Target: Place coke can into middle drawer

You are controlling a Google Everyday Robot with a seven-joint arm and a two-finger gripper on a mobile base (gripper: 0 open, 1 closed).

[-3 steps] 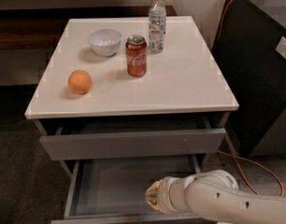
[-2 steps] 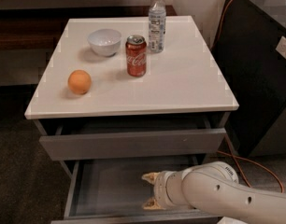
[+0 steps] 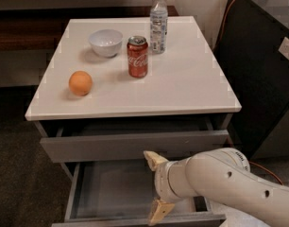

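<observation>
White cabinet top (image 3: 182, 84): coke can (image 3: 137, 56) stands upright between bowl (image 3: 106, 41) and water bottle (image 3: 158, 22). Gripper (image 3: 150, 188) low over the open middle drawer (image 3: 106, 190), fingers spread, empty. Can lies above and beyond it, long axis vertical.

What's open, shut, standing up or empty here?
coke can, upright on the cabinet top, not held
middle drawer, pulled open, nothing seen inside
top drawer, out a little
water bottle, upright, cap on
bowl, upright, looks empty
gripper, over the middle drawer, fingers open, holding nothing
</observation>
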